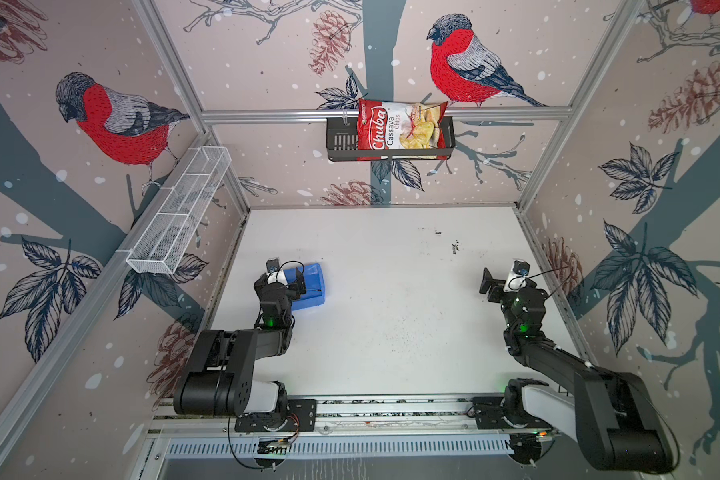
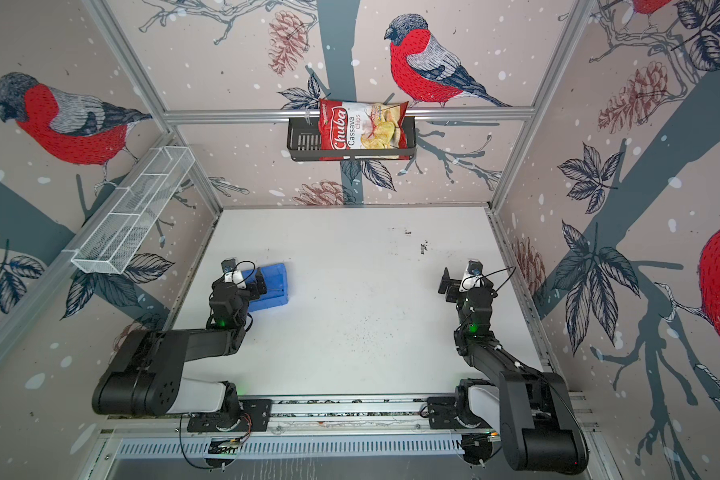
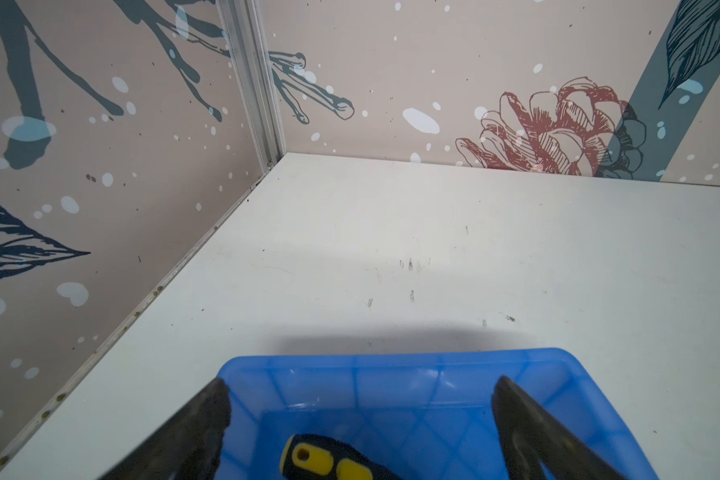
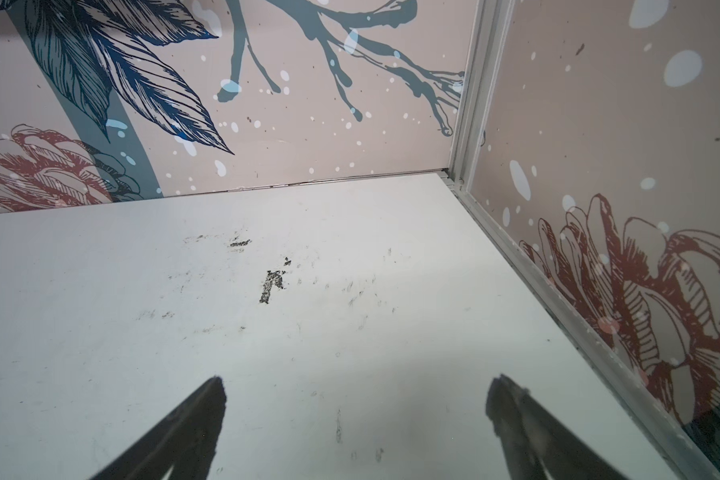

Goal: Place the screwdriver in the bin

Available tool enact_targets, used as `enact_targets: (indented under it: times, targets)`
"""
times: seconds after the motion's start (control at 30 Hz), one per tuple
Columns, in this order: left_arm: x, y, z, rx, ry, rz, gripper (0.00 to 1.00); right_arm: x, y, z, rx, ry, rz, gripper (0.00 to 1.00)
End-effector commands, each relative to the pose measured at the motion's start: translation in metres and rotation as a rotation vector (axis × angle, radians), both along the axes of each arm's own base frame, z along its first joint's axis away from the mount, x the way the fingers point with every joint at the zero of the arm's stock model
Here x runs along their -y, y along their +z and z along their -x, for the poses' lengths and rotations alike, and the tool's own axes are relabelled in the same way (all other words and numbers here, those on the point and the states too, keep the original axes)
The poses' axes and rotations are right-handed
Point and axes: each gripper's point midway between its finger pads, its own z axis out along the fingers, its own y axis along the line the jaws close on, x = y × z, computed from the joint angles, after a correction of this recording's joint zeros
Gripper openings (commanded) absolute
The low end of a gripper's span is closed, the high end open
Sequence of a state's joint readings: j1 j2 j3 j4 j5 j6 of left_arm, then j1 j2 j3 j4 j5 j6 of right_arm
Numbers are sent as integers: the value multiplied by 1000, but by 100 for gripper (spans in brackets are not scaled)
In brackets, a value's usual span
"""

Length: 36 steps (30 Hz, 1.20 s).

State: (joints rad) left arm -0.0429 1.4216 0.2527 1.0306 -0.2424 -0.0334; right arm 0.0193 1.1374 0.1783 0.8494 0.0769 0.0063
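Bench (image 1: 391, 324), white and scuffed, has open room across its middle and back, with walls on three sides. Mesh basket (image 1: 179, 212) hangs along the left wall. Black basket (image 1: 341, 143) on the back rail holds a chips bag (image 1: 400, 129). Bin (image 1: 314, 291) sits near the bench's left edge, apart from the wall. Left hand (image 3: 360, 388) hovers over the bin, jaws wide, clear of the tool. Right hand (image 4: 357, 382), also wide, hangs over bare bench near the right wall. Screwdriver (image 3: 329, 457) lies on the bin's floor beneath the left hand.
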Motion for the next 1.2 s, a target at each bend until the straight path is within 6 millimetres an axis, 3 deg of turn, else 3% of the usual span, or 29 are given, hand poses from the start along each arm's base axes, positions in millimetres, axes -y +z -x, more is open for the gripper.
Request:
enact_targets:
  times: [0.0,0.23,0.5,0.6,1.17]
  targets:
    - [2,19,-6,100,-11,1,97,1,15,-3,87,4,-38,100]
    - [9,10,-7,106,-59,-18,97,16,14,-11,133,-30,-101,100]
    - [8,11,-8,118,-57,-14,97,6,-4,-21,139,25,-94,100]
    - [9,11,-8,119,-58,-15,97,4,-16,-33,43,19,-79,100]
    - [9,12,-8,122,-60,-18,97,4,-16,-35,41,1,-68,99]
